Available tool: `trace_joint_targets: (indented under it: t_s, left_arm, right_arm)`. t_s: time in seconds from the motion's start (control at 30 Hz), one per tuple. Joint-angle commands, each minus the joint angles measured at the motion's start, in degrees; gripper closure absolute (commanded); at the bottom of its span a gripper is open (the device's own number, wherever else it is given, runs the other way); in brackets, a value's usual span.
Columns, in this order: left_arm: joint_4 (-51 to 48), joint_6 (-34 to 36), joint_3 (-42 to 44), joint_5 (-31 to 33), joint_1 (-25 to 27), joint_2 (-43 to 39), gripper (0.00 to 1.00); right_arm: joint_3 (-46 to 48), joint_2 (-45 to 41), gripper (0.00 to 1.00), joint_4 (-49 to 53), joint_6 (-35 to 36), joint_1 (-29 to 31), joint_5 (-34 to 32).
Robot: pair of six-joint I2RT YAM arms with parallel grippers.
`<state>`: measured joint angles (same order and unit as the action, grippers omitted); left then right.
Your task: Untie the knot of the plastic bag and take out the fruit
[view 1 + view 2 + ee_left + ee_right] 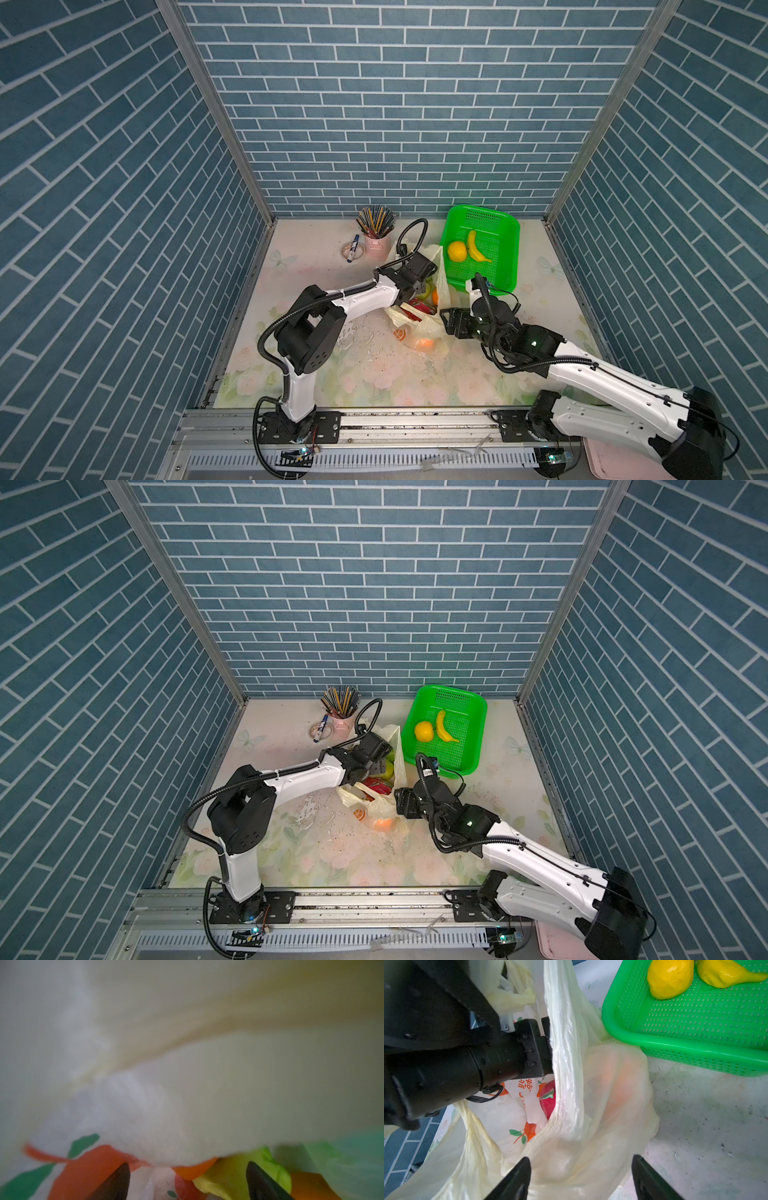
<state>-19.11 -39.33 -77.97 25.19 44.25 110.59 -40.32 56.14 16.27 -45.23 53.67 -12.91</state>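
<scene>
Left pincer (187,1164) stands wide, its dark fingers (116,1182) well apart and holding nothing, pushed into the mouth of the plastic bag (602,1084), which lies slumped on the desk (706,1118) just beside the green basket (675,1051). My right pincer (581,1157) is spread too, with a fold of the bag's film between its jaws but, as far as I can tell, not pinched. I see no knot; the mouth gapes and a twisted handle strip (475,1126) trails loose, so I judge the untying done and the fruit-picking in hand. Just ahead of my left fingers sit an orange fruit (193,1169) and a green lumpy one (274,1167); the dragon fruit (548,1103) shows in the bag's mouth. A yellow fruit (668,978) and a banana (726,974) lie in the basket. The fruits look light, rigid and smooth, so I would close squarely across a round one's widest girth, or it may squirt out. The film is thin, limp and slippery and drapes over my left camera; I would leave it out of the bite.
</scene>
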Motion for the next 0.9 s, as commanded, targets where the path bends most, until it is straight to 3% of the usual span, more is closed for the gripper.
trace_joint_targets:
  t_s: [0.0,0.3,0.43,0.57,0.73,0.87]
  left_arm:
    - [2.4,5.6,-0.9,3.3,-0.6,2.2,0.12]
    - [3.6,7.6,-2.8,0.3,-3.4,8.5,0.12]
    - [2.1,7.8,-3.6,-1.4,-3.6,10.2,0.23]
    - [2.6,7.6,-1.9,-2.1,-3.6,7.4,0.36]
    - [3.1,7.6,0.3,-4.0,-3.6,2.0,0.40]
    - [4.4,7.1,3.5,-6.4,-3.5,-2.9,0.42]
  right_arm:
    - [-0.3,-0.2,0.23,-0.2,-1.9,-0.2,-1.0]
    - [-0.5,-0.2,0.23,-0.2,-2.0,-0.2,-0.8]
    - [-0.9,-0.5,0.23,0.2,-2.1,-0.2,-0.9]
    - [-1.6,-0.4,0.23,0.2,-1.9,-0.2,-1.3]
    - [-3.3,1.2,0.22,-0.4,-1.5,-0.4,-1.2]
    - [-4.9,2.7,0.15,-2.5,-1.1,-1.0,-1.0]
